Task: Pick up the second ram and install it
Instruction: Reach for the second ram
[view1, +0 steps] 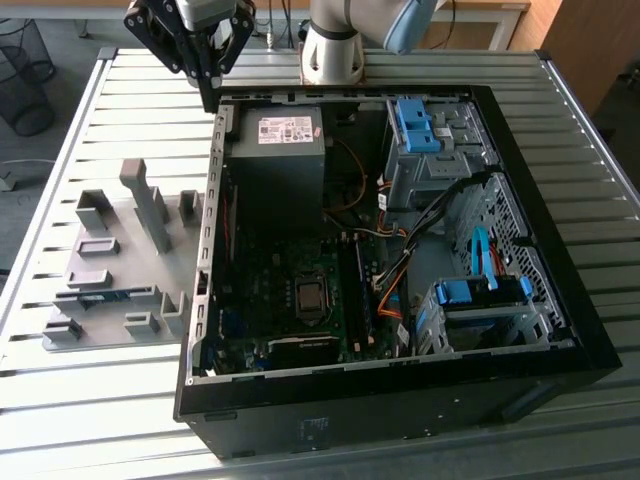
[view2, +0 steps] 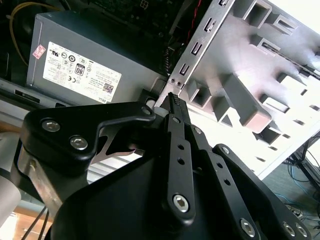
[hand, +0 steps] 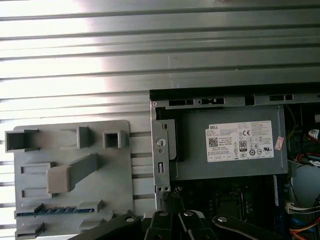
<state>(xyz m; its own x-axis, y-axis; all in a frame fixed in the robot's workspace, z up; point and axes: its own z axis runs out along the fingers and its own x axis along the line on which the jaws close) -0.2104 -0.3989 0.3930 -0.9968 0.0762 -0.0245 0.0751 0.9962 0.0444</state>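
A slatted metal table (view1: 90, 400) carries everything. On it lies an open black computer case (view1: 400, 405), which takes up most of the exterior view's right and middle. Just beside the case, on the exterior view's left, sits a flat grey holder plate (view1: 110, 338) studded with grey blocks.

Inside the case a grey power supply (view1: 275, 165) with a white label fills the far corner. Below it lie the motherboard (view1: 270, 290) and a tangle of orange cables (view1: 385, 290). Drive cages with blue latches (view1: 415, 125) stand along the exterior view's right.

The gripper (view1: 210, 100) hangs over the case's far corner, above the perforated metal wall (view1: 208, 230) that separates the holder plate from the motherboard. In the second wrist view its fingers (view2: 175, 130) are pressed together with nothing between them.

The second ram (view1: 100, 295) sits on edge in a slot of the holder plate, between low grey blocks, well apart from the gripper. It shows as a thin blue strip in the first wrist view (hand: 55, 210). A tall grey post (view1: 150, 205) stands on the plate roughly between the gripper and the second ram.
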